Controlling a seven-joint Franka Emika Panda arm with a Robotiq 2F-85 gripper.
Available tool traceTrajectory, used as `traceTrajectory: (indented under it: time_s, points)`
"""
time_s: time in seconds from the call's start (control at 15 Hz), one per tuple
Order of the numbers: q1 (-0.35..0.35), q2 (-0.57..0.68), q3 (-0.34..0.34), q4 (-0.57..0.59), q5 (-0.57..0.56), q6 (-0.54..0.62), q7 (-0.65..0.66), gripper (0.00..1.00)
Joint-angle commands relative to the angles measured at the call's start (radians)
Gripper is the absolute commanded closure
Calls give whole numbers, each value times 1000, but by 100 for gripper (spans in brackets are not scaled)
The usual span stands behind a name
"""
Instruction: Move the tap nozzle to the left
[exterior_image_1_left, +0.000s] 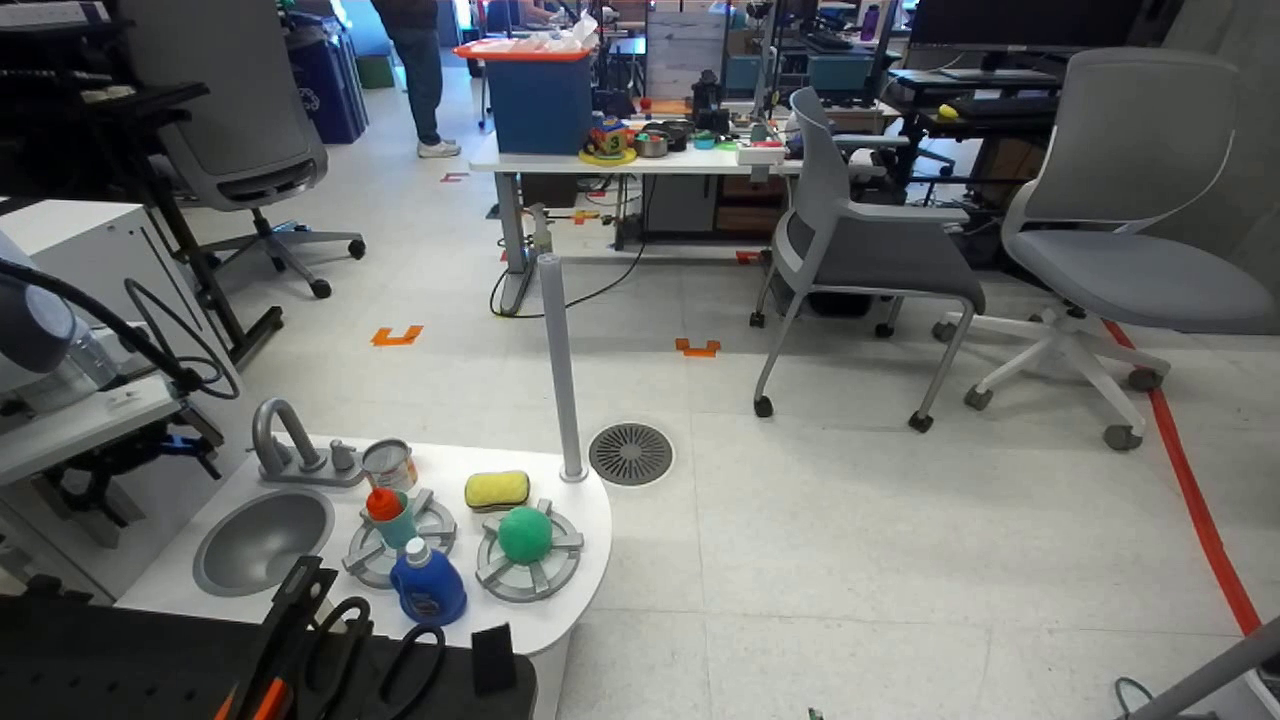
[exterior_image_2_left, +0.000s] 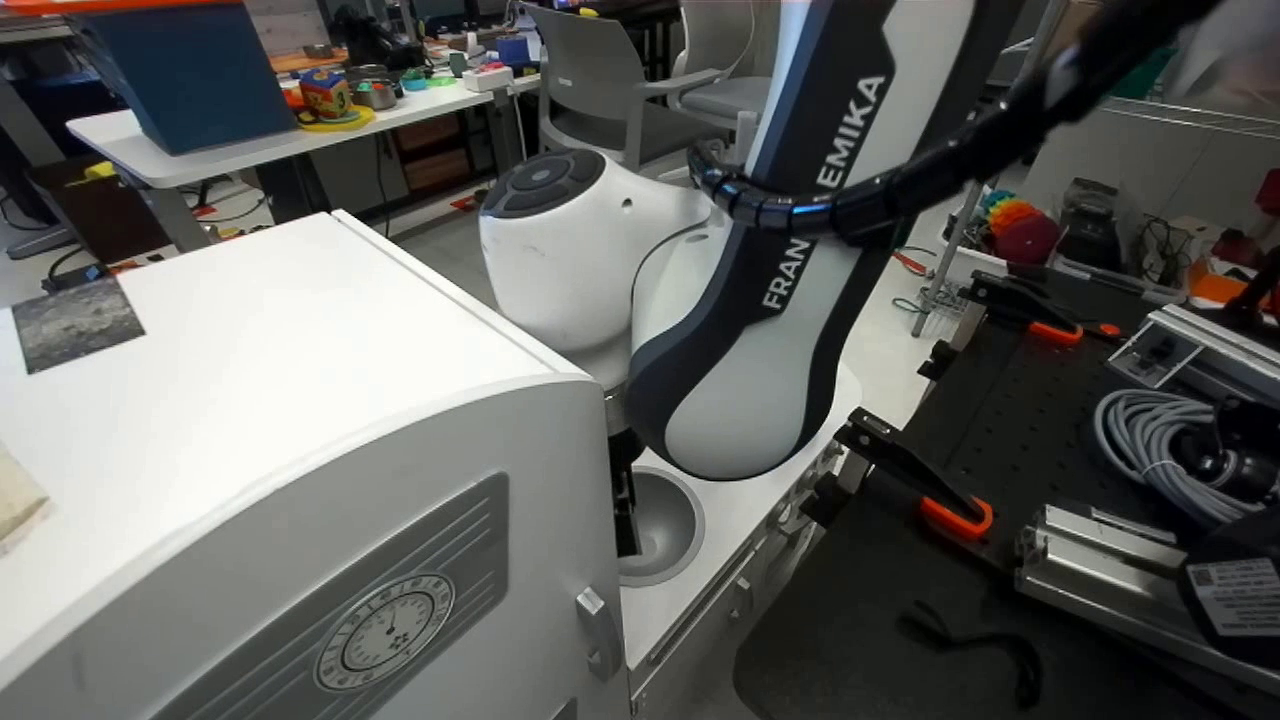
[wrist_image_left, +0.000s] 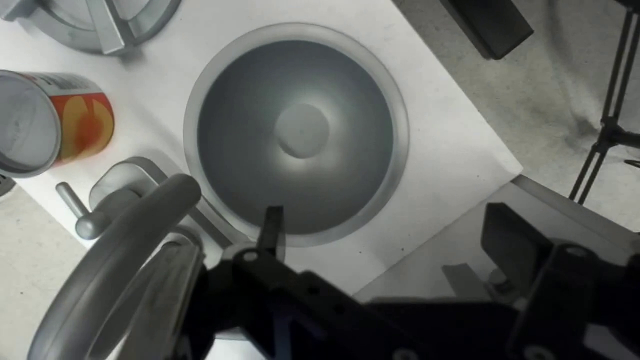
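Two risks with gripper spread wide beside tap nozzle: may skid off its curve from oblique contact, or catch sink by dipping low.

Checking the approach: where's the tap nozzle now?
Lower left in the wrist view: the tap nozzle arches beside the sink bowl, left of the gripper.

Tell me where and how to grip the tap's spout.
I'd probably grip the spout near its tip, coming down from the basin side with the open end effector straddling it. It's a slim round tube, arching well above the tap handle, its tip toward the basin.
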Motion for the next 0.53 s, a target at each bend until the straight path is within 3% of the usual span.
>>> traceTrajectory:
  time_s: [0.0,0.27,0.33,0.47]
  points:
    - [-82,-68,60,-44,89,-101,-26,0]
    - [-189,-198,126,-122,229,-314,-27,0]
    - [-129,-95,76,-42,175,-232,-4,0]
    - [-146,-120,80,-53,180,-249,-8,0]
